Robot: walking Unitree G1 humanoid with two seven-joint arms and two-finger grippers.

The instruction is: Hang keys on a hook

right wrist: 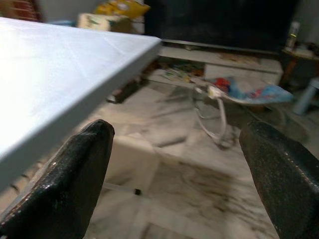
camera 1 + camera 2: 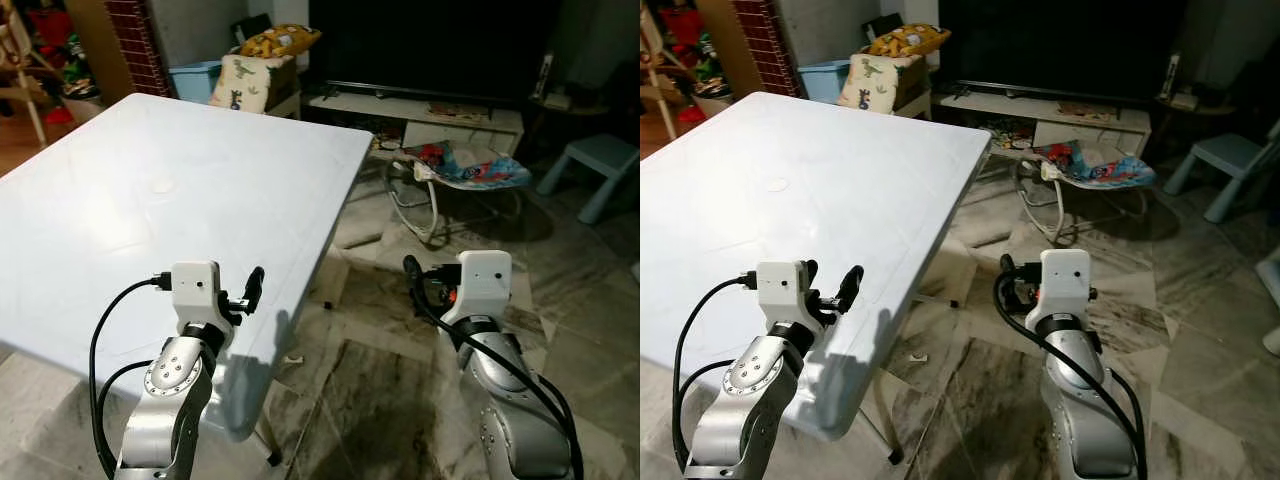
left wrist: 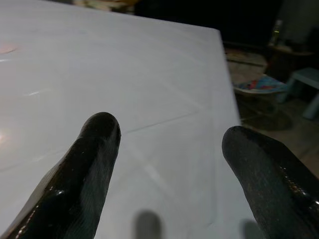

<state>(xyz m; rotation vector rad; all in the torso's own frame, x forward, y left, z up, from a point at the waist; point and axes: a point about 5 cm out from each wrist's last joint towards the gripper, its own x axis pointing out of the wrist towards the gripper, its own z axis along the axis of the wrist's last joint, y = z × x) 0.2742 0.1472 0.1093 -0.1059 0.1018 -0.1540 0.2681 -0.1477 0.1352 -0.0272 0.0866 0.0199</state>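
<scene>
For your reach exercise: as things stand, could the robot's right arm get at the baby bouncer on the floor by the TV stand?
Probably not. The right gripper hangs open over the floor beside the white table, and the baby bouncer sits well beyond it. Nothing blocks the way; the robot would likely have to walk closer.

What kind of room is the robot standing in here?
Most likely a family living room: a large dark television on a low white stand, a baby bouncer on the marble floor, and a white table.

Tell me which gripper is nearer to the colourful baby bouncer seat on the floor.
Right. The right gripper hangs over the marble floor, well short of the colourful baby bouncer seat. The left gripper sits over the white plastic table, farther off.
</scene>
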